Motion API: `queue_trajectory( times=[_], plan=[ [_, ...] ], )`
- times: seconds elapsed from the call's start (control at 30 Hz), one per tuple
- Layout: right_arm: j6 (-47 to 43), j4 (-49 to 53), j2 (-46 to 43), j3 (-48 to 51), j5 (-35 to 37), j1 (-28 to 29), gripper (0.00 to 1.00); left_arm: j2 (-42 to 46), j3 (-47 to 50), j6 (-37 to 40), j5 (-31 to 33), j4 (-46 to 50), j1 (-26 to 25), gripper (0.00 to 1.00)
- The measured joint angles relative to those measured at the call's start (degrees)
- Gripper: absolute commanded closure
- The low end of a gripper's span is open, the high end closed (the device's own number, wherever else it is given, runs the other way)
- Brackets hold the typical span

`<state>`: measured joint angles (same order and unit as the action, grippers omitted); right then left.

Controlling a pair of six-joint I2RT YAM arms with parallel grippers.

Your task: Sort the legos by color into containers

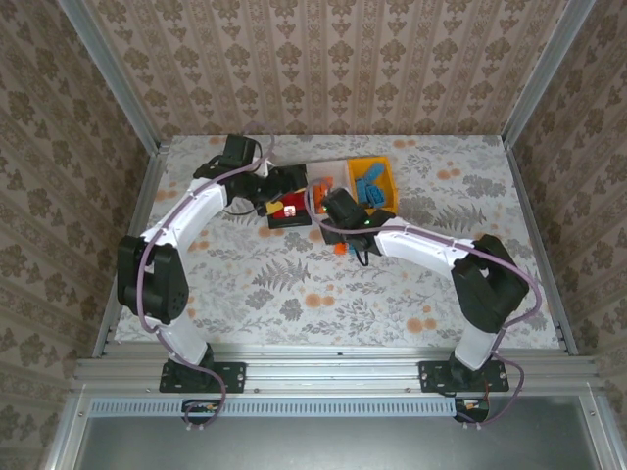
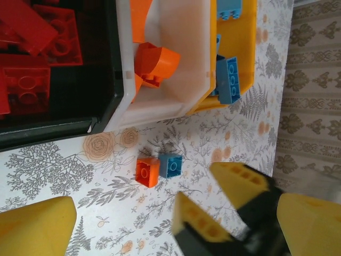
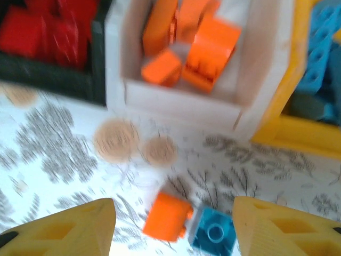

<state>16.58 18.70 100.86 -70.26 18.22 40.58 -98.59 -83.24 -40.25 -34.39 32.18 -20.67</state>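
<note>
Studs on square glossy plastic, orange brick (image 3: 166,216) beside blue brick (image 3: 213,234), left end effector (image 1: 282,201) wide, right end effector (image 3: 173,209) part open

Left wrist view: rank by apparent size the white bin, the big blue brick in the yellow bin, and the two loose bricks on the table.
1. white bin
2. big blue brick in the yellow bin, clearly longer than the loose ones
3. loose orange brick and loose blue brick: they look alike, so not ranked.
</note>
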Motion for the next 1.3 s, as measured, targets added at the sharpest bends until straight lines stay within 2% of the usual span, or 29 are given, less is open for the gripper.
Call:
queue_trajectory(
  times=[0.4,0.67,0.83,0.97,1.13,1.3],
  plan=[
    [-11.89,7.58,8.59,-0.61,4.28,3.52,0.34,0.7,0.0,-0.04,-3.23,-2.01,1.49,0.01],
    [-16.87,8.5,13.22,-6.14,10.4,3.06,0.36,0.72,0.02,-0.04,-3.41,-2.19,1.6,0.01],
    [-19.43,7.28,14.58,-8.28,11.06,0.92,0.38,0.72,0.02,-0.07,-3.41,-2.19,1.64,0.01],
    [-19.8,6.71,14.64,-8.57,7.54,-2.16,0.4,0.72,0.02,-0.09,-3.41,-2.19,1.64,0.01],
    [-17.73,5.31,14.64,-8.44,-0.39,-5.75,0.42,0.72,0.02,-0.2,-3.41,-2.19,1.64,0.01],
    [-14.88,3.17,14.64,-7.3,-6.03,-7.54,0.5,0.72,0.02,-0.22,-3.41,-2.21,1.64,0.01]
  ],
)
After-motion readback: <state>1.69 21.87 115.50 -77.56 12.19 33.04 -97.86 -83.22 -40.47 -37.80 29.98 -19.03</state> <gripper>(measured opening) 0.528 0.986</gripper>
